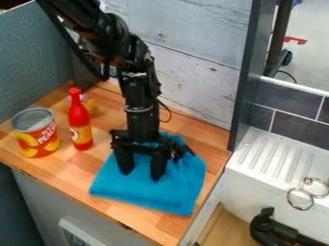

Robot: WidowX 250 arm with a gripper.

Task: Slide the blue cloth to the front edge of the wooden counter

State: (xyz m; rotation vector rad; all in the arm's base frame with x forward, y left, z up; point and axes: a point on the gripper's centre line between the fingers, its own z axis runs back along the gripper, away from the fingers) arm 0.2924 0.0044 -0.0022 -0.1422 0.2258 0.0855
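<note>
On the wooden counter (67, 169), a can (36, 139) and a red bottle (79, 117) are standing, then the open gripper (141, 176) is hanging over a folded blue cloth (147, 196); low, level fingertips are spread wide over it, and whether they touch the fabric is hard to tell.

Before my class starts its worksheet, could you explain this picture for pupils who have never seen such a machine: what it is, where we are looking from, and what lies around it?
The machine is a black robot arm. A fixed camera looks down at a slant on the wooden counter. The arm's hand, called a gripper, has two fingers, spread apart over a blue cloth. Nothing is clasped between them; whether the tips touch the cloth is hard to tell. Beyond the cloth, towards the picture's left, stand a red bottle and a can. At the right is a white ribbed ledge.
</note>
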